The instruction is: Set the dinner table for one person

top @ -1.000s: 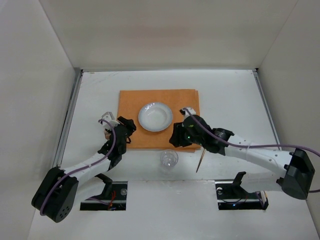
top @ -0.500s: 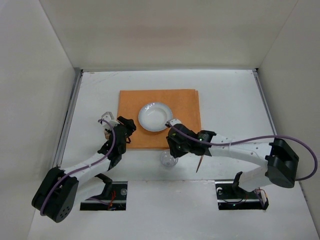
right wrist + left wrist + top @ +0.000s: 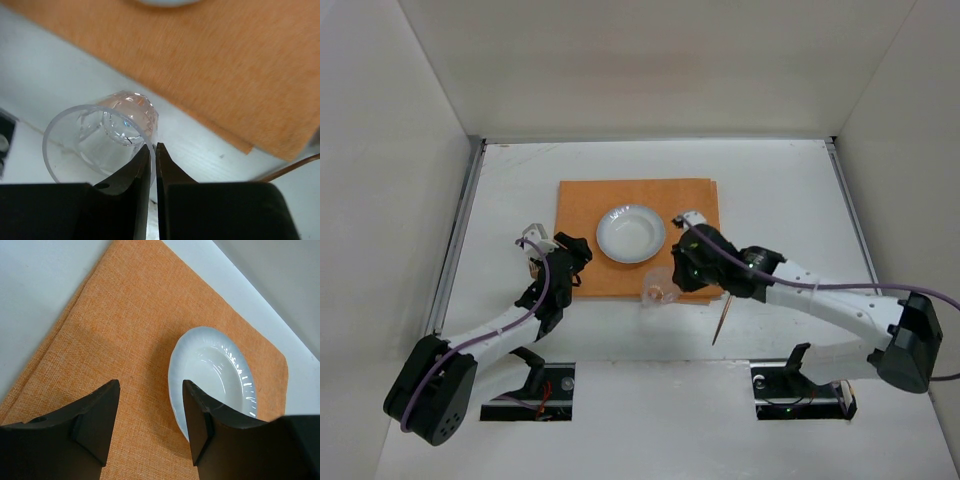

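Note:
On the white dinner table lies an orange mat with a white plate on it. My right gripper is shut on the rim of a clear glass, which tilts over the mat's near edge. In the right wrist view the glass has its wall pinched in my right gripper, one finger inside, one outside. My left gripper hovers open over the mat's left part. The left wrist view shows my left gripper empty, with the plate just beyond its right finger.
A thin brown stick lies on the table near the mat's right near corner, seen at the right wrist view's edge as the stick. Grey rails run along the table's sides. White walls enclose the table.
My right gripper has shut on the glass rim and carried the glass, now tilted, up from the table toward the mat's near edge. The left arm has not moved.

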Available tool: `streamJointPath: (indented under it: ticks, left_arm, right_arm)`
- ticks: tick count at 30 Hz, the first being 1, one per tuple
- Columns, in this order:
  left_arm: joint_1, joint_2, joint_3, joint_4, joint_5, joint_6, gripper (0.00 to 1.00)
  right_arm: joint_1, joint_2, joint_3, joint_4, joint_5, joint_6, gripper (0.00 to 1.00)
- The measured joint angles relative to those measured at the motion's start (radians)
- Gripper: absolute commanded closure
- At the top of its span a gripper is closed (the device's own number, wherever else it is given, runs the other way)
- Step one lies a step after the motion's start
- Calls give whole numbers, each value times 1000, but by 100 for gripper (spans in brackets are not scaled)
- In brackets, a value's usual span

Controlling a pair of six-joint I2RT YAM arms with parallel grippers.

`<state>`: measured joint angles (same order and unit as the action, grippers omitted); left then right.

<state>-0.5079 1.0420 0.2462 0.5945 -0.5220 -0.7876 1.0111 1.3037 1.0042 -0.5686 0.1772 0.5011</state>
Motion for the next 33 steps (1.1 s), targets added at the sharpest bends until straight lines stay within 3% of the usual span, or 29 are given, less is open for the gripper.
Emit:
streamJointPath:
  ticks: [6, 14, 19, 27, 29, 33]
  left_arm:
    - [6, 2, 0, 0, 10, -4, 49]
    - [6, 18, 0, 0, 20, -4, 49]
    - [6, 35, 0, 1, 28, -4, 49]
    - [7, 68, 1, 1, 37, -5, 50]
    - [8, 76, 2, 0, 41, -5, 50]
    - [9, 76, 2, 1, 42, -6, 50]
  right_arm:
    - [-245, 5, 102, 109, 4, -30, 87]
    - [-517, 353, 354, 231, 27, -68, 87]
    - [-571, 498, 443, 221, 47, -94, 87]
    - [-613, 568, 470, 195, 60, -105, 85]
    - [-615, 584, 482, 192, 67, -105, 83]
    - [-615, 613, 497, 194, 78, -103, 68]
